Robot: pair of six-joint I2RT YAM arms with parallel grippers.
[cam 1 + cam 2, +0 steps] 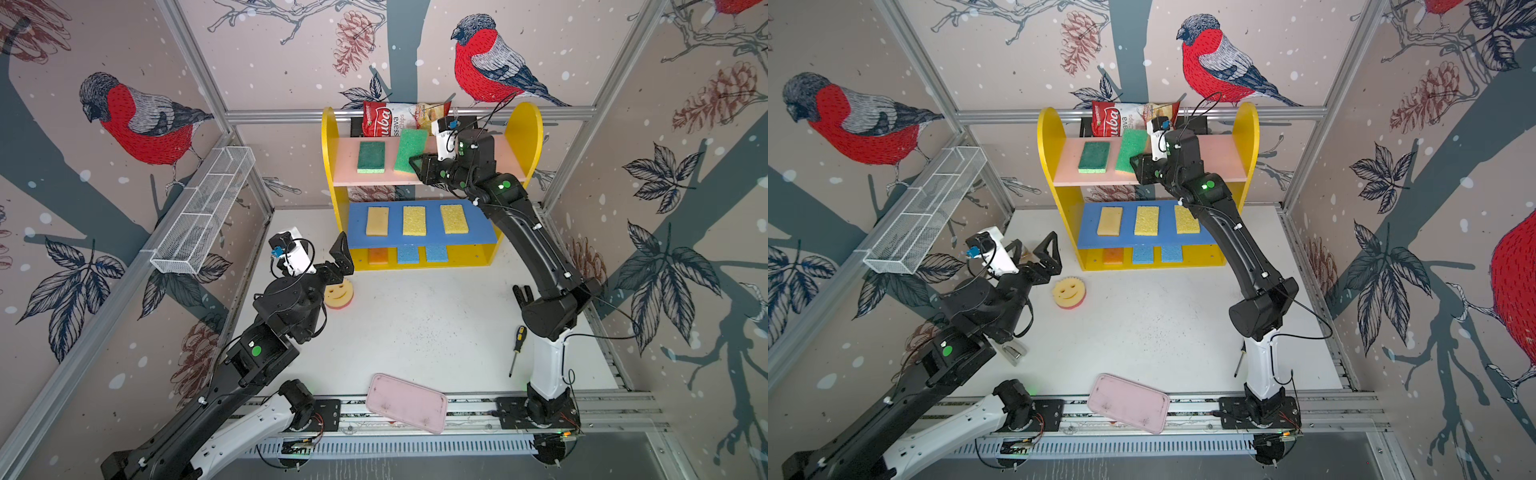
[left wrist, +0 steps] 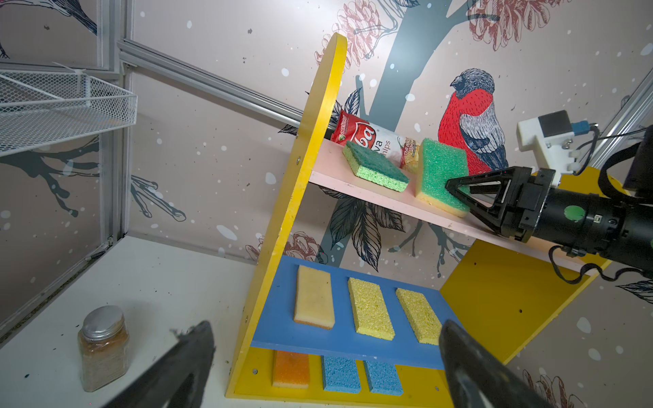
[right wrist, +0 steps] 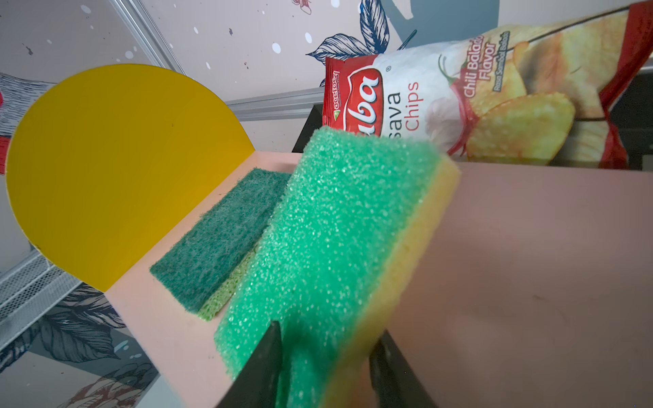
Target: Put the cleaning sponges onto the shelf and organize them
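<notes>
Shelf: a small three-tier unit with yellow round-topped sides stands at the back of your white table.
Base tier: a flat orange sponge and two blue sponges lie in a row on the yellow base board.
Middle tier: a tan sponge and two yellow porous sponges lie side by side on the blue board.
Top tier: a dark green scouring sponge lies flat on the pink board, towards its left end.
Being placed: a light green sponge with yellow foam backing sits just beside the dark one. It is tilted up on edge over the pink board, in front of a red-and-white chip bag.
Right jaws: your right gripper has a finger on either face of that sponge's near end. Whether they pinch it or have let go cannot be told.
Left jaws: your left gripper hangs wide apart and empty above the table, near the shelf's left side.
Left to do: the tilted sponge must settle flat. The round yellow-and-pink smiley-face sponge lies on the table beside your left gripper.
Progress: nearly finished, I judge, with seven shelved, one being set and one waiting.
</notes>
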